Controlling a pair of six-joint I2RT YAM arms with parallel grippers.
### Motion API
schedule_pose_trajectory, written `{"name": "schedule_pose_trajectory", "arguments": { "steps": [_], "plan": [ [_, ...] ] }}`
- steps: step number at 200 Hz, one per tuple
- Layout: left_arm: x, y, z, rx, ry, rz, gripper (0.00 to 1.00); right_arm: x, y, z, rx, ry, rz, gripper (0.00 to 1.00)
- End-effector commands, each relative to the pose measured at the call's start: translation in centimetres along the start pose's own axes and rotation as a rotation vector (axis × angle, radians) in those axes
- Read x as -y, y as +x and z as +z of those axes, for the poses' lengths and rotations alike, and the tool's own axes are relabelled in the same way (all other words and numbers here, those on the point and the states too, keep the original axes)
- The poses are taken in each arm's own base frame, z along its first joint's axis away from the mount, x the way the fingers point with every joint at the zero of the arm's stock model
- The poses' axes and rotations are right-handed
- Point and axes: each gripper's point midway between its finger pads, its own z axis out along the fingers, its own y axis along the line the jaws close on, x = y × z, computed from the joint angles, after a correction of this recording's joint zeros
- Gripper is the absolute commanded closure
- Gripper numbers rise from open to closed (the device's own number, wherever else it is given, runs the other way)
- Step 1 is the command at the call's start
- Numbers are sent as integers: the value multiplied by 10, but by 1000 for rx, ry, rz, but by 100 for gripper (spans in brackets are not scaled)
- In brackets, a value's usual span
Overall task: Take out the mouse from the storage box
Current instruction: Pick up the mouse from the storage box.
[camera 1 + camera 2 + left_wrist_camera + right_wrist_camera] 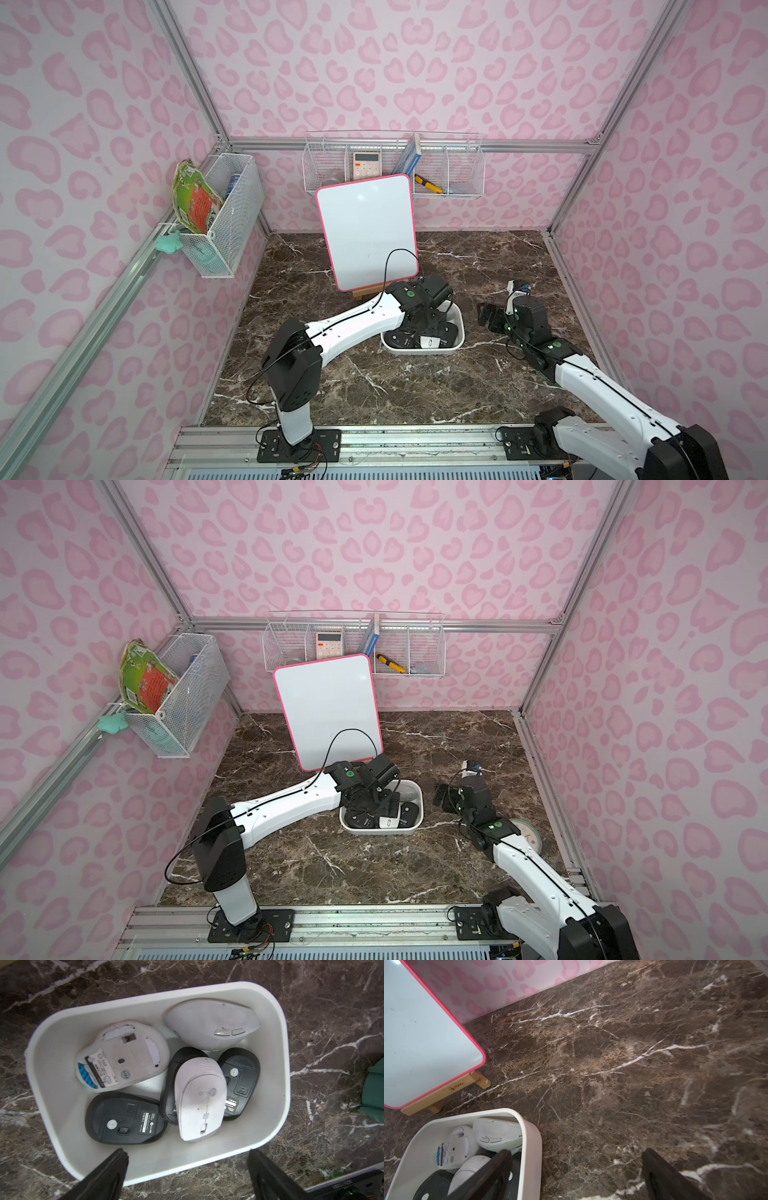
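The storage box (415, 352) is a shallow white tub on the marble table, seen in both top views. It holds several mice. A white mouse (200, 1099) lies right way up on top of a black one, between two upturned black mice (124, 1118). My left gripper (188, 1154) hangs open just above the box's near wall (166, 1169), holding nothing, and the left arm hides part of the box from above. My right gripper (577, 1153) is open and empty over bare marble just right of the box (531, 1147).
A pink-framed whiteboard (368, 232) on a wooden stand rises right behind the box. Wire baskets hang on the back wall (395, 166) and the left wall (224, 216). A round green thing (525, 833) lies by the right arm.
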Motion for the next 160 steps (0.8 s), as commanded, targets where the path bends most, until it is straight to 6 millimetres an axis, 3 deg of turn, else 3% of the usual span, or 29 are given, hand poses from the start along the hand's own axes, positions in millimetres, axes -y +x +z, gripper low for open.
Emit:
{"name": "schedule_pose_trajectory", "arguments": {
  "steps": [1,56,160],
  "plan": [
    [0,8,6,-54,-59,51,6,6,-3,-4,27,15,5,0],
    [12,11,30,-121,-120,96,12,15,0,-8,30,28,9,0],
    [6,15,69,-185,-235,107,22,13,7,-7,15,-8,21,0]
  ]
}}
